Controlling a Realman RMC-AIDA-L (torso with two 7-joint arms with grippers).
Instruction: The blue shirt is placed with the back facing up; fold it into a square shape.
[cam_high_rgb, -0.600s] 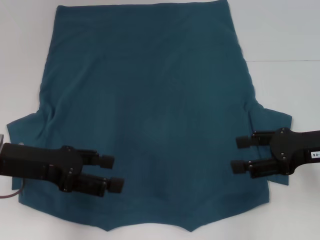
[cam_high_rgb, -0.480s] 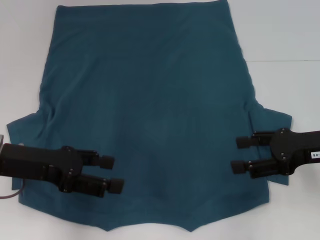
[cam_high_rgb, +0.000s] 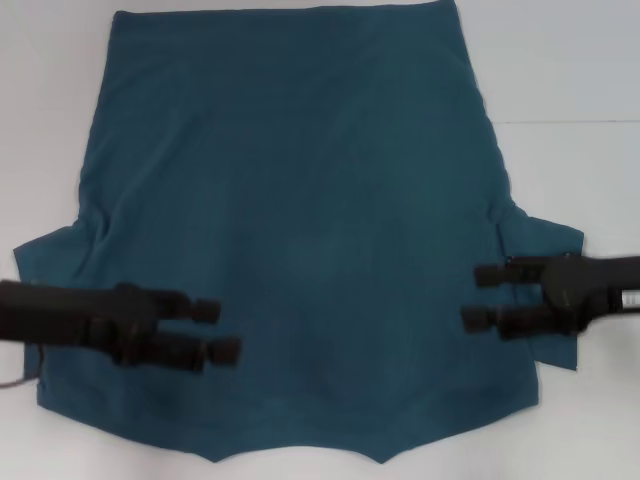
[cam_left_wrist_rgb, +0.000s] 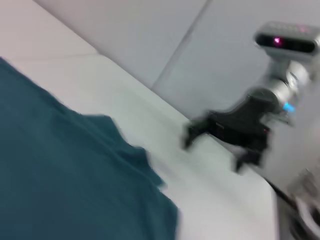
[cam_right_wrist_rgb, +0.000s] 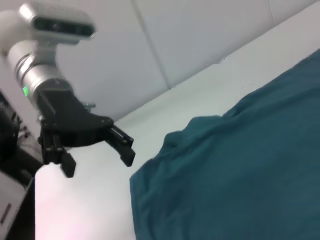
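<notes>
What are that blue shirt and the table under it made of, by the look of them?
The blue shirt looks like soft knit cloth, matte: it lies limp, with gentle wrinkles and puckers near the sleeves. The table looks like a hard, smooth white board, perhaps laminate or painted wood; it is flat and even, with a faint seam line. Its exact material cannot be told.

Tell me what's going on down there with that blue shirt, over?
Left gripper open, over the shirt's near left part. Right gripper open, at its near right edge by the sleeve. Blue shirt spread flat on the white table, unfolded. Nothing in the way.
</notes>
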